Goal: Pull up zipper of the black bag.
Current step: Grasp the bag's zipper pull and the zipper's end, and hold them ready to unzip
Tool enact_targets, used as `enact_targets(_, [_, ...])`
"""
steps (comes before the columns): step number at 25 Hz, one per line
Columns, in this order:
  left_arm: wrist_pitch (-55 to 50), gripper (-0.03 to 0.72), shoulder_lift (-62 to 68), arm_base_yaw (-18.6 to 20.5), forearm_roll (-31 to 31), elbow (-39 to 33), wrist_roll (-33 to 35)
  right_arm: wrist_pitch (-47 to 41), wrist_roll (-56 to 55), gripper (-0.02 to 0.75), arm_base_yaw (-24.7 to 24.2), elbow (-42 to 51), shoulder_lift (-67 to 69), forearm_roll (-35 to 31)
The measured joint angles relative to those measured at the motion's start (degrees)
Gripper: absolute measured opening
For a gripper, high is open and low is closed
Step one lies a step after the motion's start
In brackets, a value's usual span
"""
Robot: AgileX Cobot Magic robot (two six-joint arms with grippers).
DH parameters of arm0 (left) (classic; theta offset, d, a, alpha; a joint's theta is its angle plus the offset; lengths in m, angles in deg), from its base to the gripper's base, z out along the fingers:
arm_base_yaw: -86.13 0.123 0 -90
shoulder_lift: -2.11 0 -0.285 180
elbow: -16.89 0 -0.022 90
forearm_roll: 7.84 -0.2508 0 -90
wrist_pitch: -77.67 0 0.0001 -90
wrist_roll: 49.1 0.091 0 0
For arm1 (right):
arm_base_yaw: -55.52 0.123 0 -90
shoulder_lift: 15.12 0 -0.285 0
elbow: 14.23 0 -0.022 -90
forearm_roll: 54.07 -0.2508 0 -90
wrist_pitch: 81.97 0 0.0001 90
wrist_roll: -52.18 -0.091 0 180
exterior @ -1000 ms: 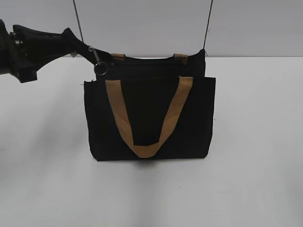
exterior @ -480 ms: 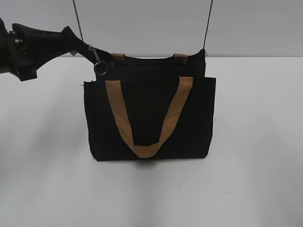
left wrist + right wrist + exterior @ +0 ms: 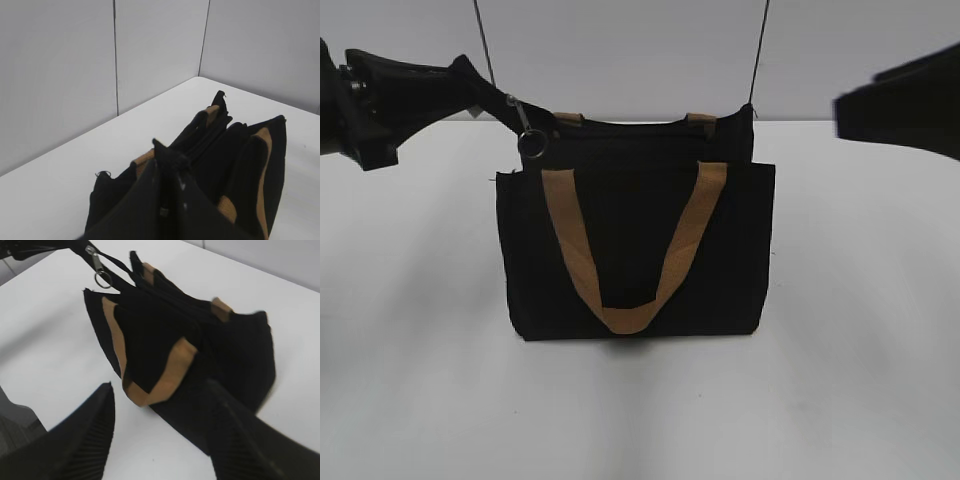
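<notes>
The black bag (image 3: 635,250) stands upright mid-table, its tan strap handle (image 3: 570,240) hanging down the front. The silver zipper (image 3: 523,117) with its ring hangs at the bag's top left corner; it also shows in the right wrist view (image 3: 93,259). My left gripper (image 3: 492,98) is shut on the black fabric end of the zip line just left of the pull, seen at its tips in the left wrist view (image 3: 170,157). My right gripper (image 3: 160,387) is open and empty, hovering off the bag's (image 3: 165,330) front right; it shows blurred in the exterior view (image 3: 845,115).
The white table (image 3: 860,350) lies bare around the bag on all sides. A grey panelled wall (image 3: 620,50) stands close behind the bag, and a corner of it shows in the left wrist view (image 3: 160,45).
My right gripper has come into the exterior view from the right edge. The left gripper, the zipper and the bag have barely moved.
</notes>
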Motion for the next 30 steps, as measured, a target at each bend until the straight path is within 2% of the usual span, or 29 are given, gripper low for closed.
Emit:
enact_targets(6, [0.1, 0.015, 0.0, -0.1, 0.0, 0.0, 0.0, 12.2, 5.3, 0.435, 19.8, -8.5, 18.8, -1.5])
enact_targets(11, [0.1, 0.015, 0.0, -0.1, 0.1, 0.0, 0.0, 17.2, 7.1, 0.435, 28.9, -16.9, 33.3, -1.5])
enact_targets(18, [0.1, 0.015, 0.0, -0.1, 0.1, 0.0, 0.0, 21.7, 9.9, 0.435, 33.8, -25.4, 44.6, -1.6])
enact_targets(30, [0.1, 0.015, 0.0, -0.1, 0.1, 0.0, 0.0, 24.5, 12.0, 0.435, 36.6, -28.4, 48.7, -1.8])
